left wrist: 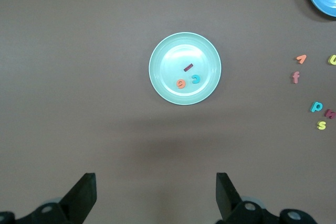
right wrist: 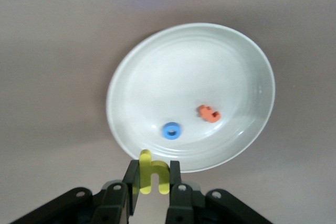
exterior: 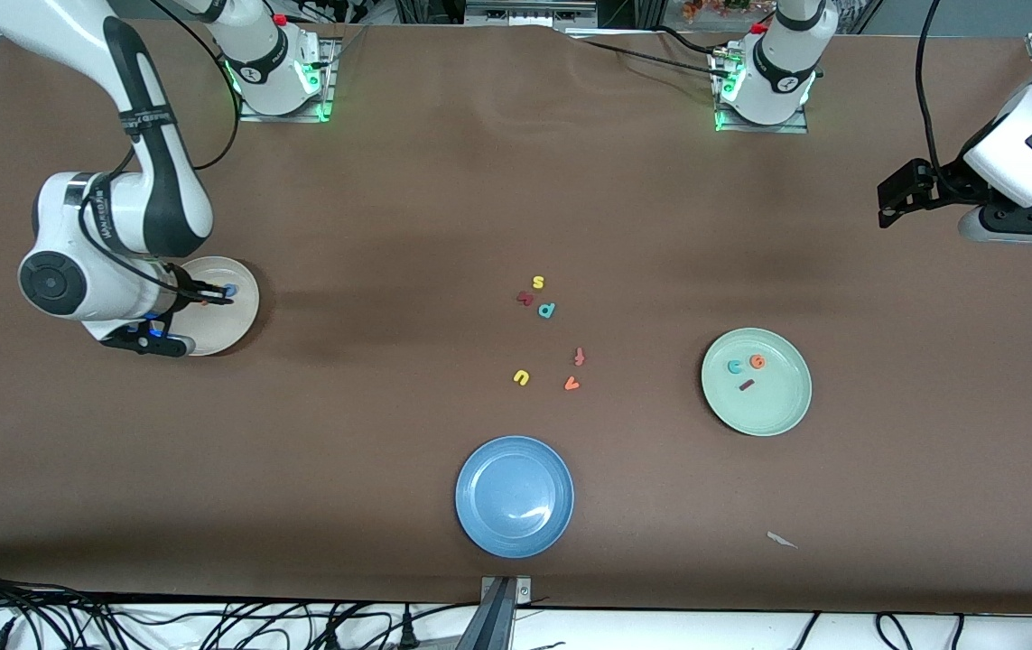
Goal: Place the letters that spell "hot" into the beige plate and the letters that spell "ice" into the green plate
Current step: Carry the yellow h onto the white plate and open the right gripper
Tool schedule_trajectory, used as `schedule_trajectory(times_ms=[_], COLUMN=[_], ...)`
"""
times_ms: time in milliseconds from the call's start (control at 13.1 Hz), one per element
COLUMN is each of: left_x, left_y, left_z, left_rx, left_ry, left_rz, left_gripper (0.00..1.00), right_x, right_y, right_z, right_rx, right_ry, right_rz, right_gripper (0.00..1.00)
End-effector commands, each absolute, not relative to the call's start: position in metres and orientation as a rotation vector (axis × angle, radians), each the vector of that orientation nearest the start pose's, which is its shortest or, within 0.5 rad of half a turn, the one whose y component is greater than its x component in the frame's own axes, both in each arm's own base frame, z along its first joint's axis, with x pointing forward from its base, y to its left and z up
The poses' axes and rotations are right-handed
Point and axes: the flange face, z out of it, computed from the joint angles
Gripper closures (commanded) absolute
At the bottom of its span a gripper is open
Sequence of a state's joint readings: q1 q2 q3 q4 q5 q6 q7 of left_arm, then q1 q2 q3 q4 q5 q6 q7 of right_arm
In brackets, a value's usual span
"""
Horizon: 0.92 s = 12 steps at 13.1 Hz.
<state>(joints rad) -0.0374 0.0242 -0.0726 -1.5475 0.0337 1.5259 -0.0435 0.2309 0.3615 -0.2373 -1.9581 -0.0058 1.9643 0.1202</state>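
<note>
The right tool (right wrist: 152,179) pinches the yellow h (right wrist: 152,174) over the beige plate (right wrist: 231,51). The left tool (left wrist: 156,192) waits, fingers apart, above the bench (exterior: 389,199).

Beige plate (right wrist: 157,72) is mostly bare; only blue o (right wrist: 170,130) & orange t (right wrist: 209,113) sit near one rim. Right gripper (right wrist: 153,179), pinching yellow h (right wrist: 152,174), hangs over that rim w/ nothing between.

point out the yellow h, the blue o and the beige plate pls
yellow h (right wrist: 153,177): right wrist view, on its stem, between the shut fingers.
blue o (right wrist: 171,130): right wrist view, on the ring.
beige plate (right wrist: 173,66): right wrist view, bare floor.
</note>
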Motion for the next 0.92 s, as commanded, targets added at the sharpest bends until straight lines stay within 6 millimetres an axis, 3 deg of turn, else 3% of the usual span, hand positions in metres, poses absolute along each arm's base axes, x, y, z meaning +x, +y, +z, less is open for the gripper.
schedule_trajectory(times_ms=[0,459,689,842], left_x=[0.551,0.551,0.551,0.551], left_y=[-0.057,-0.058,-0.058,-0.059], left_z=[0.621,0.621,0.621,0.621], left_rx=[-3.121,-3.121,-3.121,-3.121], left_ry=[0.126,0.126,0.126,0.129], left_rz=[0.063,0.065,0.065,0.065], left_gripper=[0.0,0.0,0.0,0.0], right_x=[0.556,0.551,0.553,0.555], right_y=[-0.02,-0.063,-0.087,-0.091], right_z=[0.243,0.201,0.196,0.196], right_rx=[-3.197,-3.205,-3.199,-3.226], right_ry=[0.052,-0.07,-0.143,-0.199], right_rz=[0.541,0.524,0.5,0.501], right_gripper=[0.84,0.84,0.83,0.81])
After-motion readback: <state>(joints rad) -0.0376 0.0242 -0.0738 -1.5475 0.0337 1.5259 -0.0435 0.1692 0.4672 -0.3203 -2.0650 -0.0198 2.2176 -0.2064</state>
